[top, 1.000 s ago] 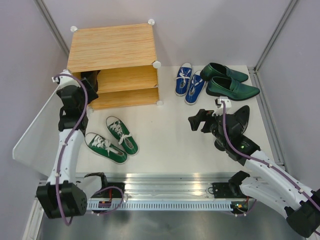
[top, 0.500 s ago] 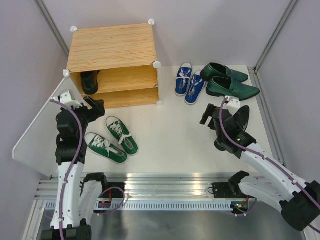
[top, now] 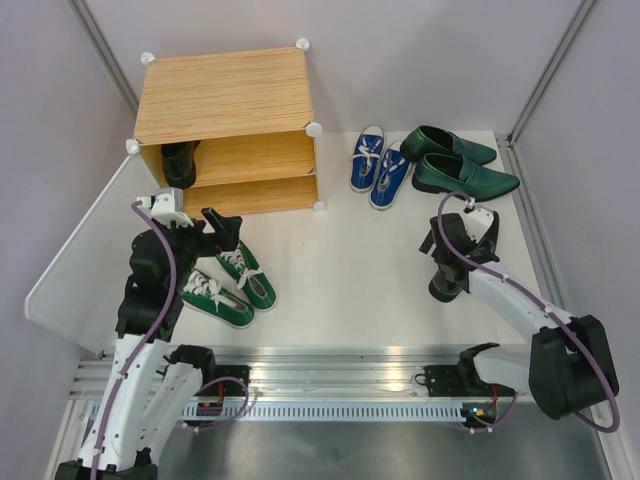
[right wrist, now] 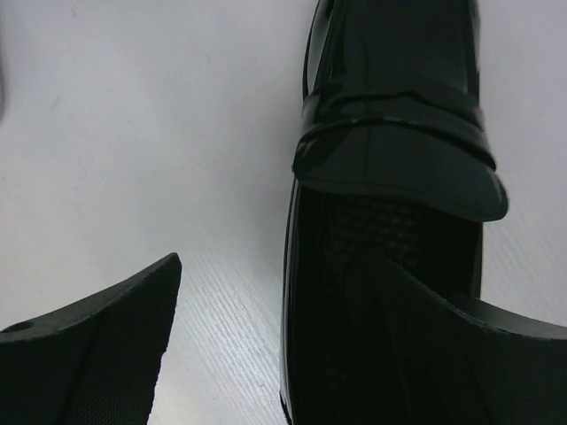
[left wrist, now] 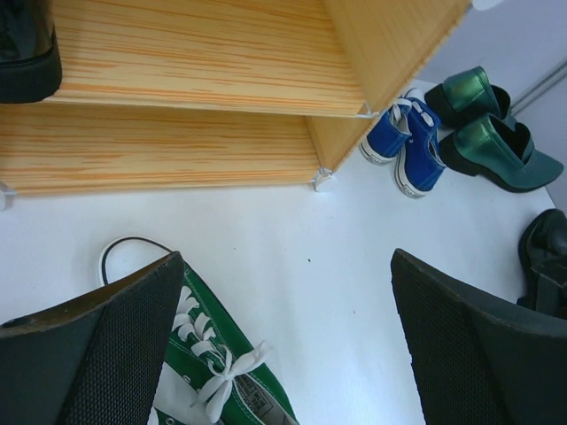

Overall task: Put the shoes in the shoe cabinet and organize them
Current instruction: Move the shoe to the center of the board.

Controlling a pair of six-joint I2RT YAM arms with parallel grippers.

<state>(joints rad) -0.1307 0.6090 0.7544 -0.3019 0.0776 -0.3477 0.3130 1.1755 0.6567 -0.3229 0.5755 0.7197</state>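
**one boot shelved, seven shoes to go**

one boot (top: 180, 165) stands on the cabinet (top: 225, 95)'s upper shelf, ahead of the left gripper (left wrist: 283, 266). left on the table: green sneakers (top: 252, 285), blue sneakers (top: 390, 178), loafers (top: 465, 175) and the second boot (right wrist: 390, 133). the left gripper hangs spread and empty high above the green sneakers, which lie slantwise, toes toward the cabinet. the right gripper (right wrist: 283, 266) is spread too, low at the second boot, not pinching it. that boot's long axis runs straight ahead of the hand, toe apparently away.
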